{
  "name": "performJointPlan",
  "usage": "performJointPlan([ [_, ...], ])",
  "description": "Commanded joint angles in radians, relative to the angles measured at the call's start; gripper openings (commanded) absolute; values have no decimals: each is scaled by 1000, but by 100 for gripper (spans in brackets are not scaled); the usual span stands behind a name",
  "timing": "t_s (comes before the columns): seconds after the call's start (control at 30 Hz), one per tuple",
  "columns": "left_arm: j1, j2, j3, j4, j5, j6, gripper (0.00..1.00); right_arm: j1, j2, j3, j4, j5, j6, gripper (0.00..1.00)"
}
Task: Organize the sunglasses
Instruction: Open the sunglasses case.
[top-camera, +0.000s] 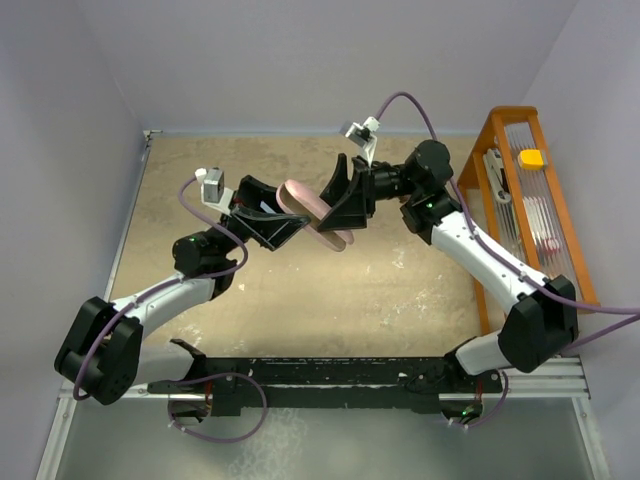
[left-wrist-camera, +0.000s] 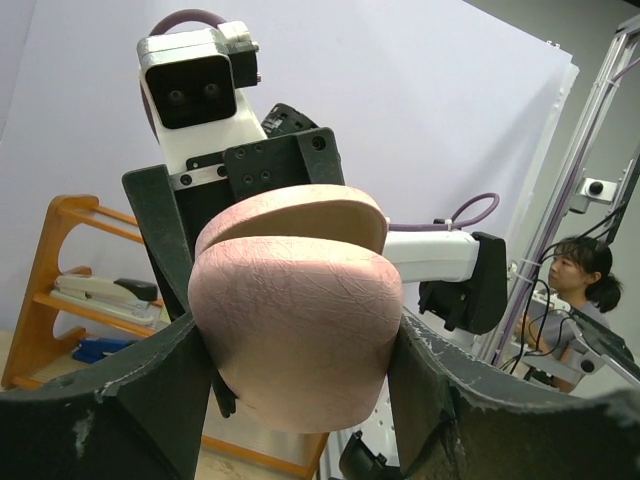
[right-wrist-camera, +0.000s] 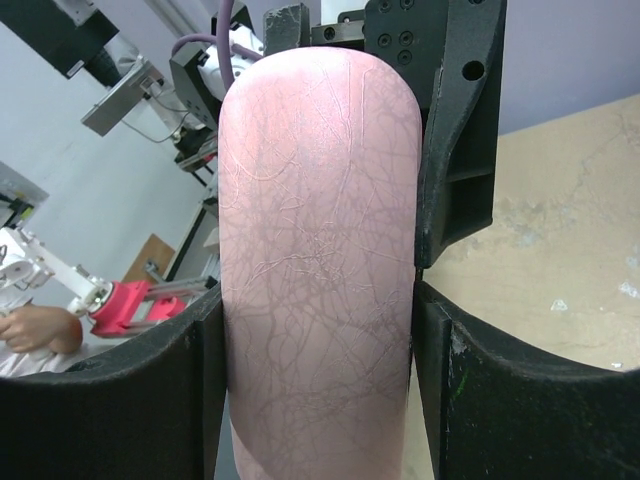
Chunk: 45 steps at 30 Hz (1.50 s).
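Your two arms hold a pink glasses case (top-camera: 318, 215) off the tan table (top-camera: 350, 300), near its middle. Your left gripper (top-camera: 268, 218) takes the case from the left and your right gripper (top-camera: 345, 205) from the right. Each pair of jaws is spread wide and pressed against the case's sides. In the left wrist view the case shows as two rounded pink shells, one above and behind the other. The right wrist view shows its creased, leather-like skin filling the gap between the fingers. The sunglasses show in no view, so you cannot tell where they are. An orange wooden rack (top-camera: 490, 150) stands at the table's right edge.
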Motion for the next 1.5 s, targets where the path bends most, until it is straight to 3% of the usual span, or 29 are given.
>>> performJointPlan([
  [0.0,-16,-22,-40,195,192,7,19,-85,-19,115,307,43,169,0],
  [0.63,-46,5,-70,194,219,28,19,-122,25,138,513,33,342,0],
  [1.47,-85,15,-105,73,245,143,19,-139,52,162,582,35,411,0],
])
